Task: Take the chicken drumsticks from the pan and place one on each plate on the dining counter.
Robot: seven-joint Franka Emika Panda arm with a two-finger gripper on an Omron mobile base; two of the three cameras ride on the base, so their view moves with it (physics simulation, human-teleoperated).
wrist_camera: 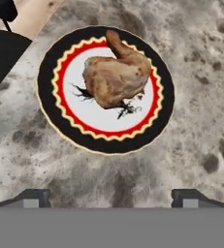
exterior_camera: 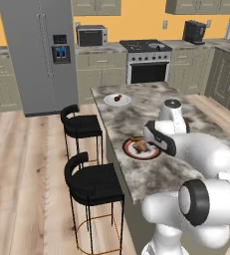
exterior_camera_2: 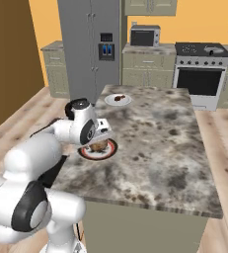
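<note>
Drumstick (wrist_camera: 117,77) lies on red-rimmed plate (wrist_camera: 60,128).

We are seeing bare dining counter (exterior_camera_2: 160,143) right of rimmed plate (exterior_camera_2: 98,150); stools (exterior_camera: 86,182) crowding left edge (below countertop).

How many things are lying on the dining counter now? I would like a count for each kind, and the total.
Plates: 2, a white plate and a red-rimmed plate
Chicken drumsticks: 2, a far drumstick and a near drumstick
Total: 4
</note>
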